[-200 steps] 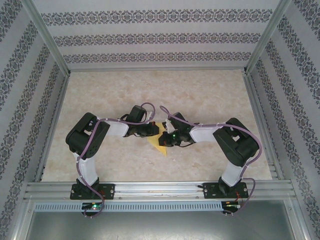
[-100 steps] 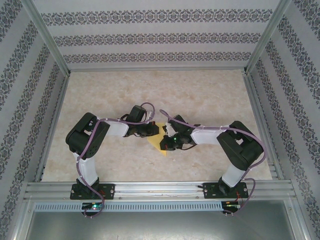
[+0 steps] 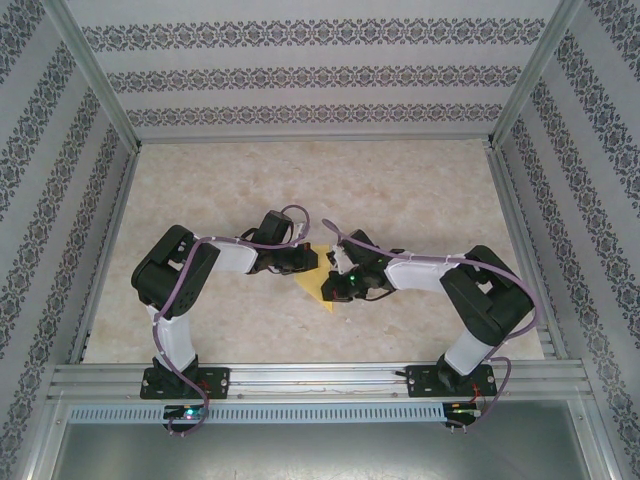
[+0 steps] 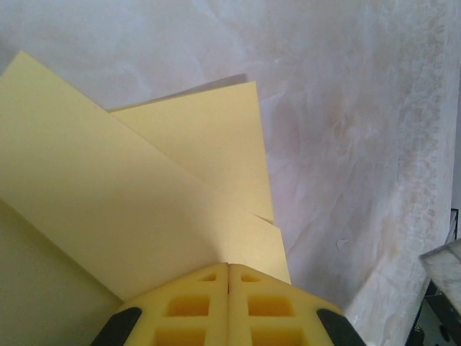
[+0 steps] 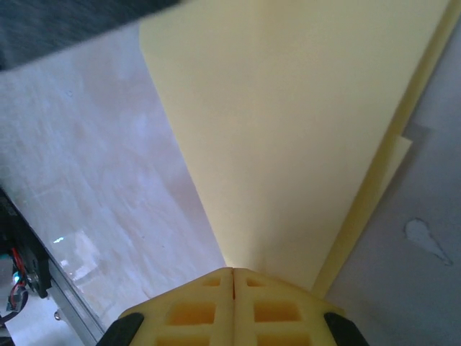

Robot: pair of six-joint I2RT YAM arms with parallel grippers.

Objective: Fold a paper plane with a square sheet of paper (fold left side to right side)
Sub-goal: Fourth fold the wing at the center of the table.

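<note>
1. One sheet of thin yellow paper (image 3: 318, 287), folded into a pointed shape, is seen on the single pale marbled table top (image 3: 420, 190). It lies in the near half of the table, between the two wrists.
2. Two black-and-white arms are counted. Each is bent inward from its base at the near edge, so that the wrists come close together over the sheet.
3. From above, the left gripper (image 3: 303, 262) is found at the far left part of the sheet, and the right gripper (image 3: 335, 290) at its near right part.
4. In the left wrist view, the two yellow fingers of the left gripper (image 4: 228, 268) are pressed together, with a thin seam between them. Their tips are set against the paper (image 4: 144, 194), where two overlapping layers are counted, the upper one slanting across the lower.
5. In the right wrist view, the two yellow fingers of the right gripper (image 5: 232, 272) are likewise closed tip to tip. A broad flap of the sheet (image 5: 288, 122) spreads away from them, and a second layer's edge is seen along its right side.
6. Whether a layer of paper is nipped between either pair of fingers cannot be told.
7. Three walls papered in patterned stripes (image 3: 300, 75) are counted around the table.
</note>
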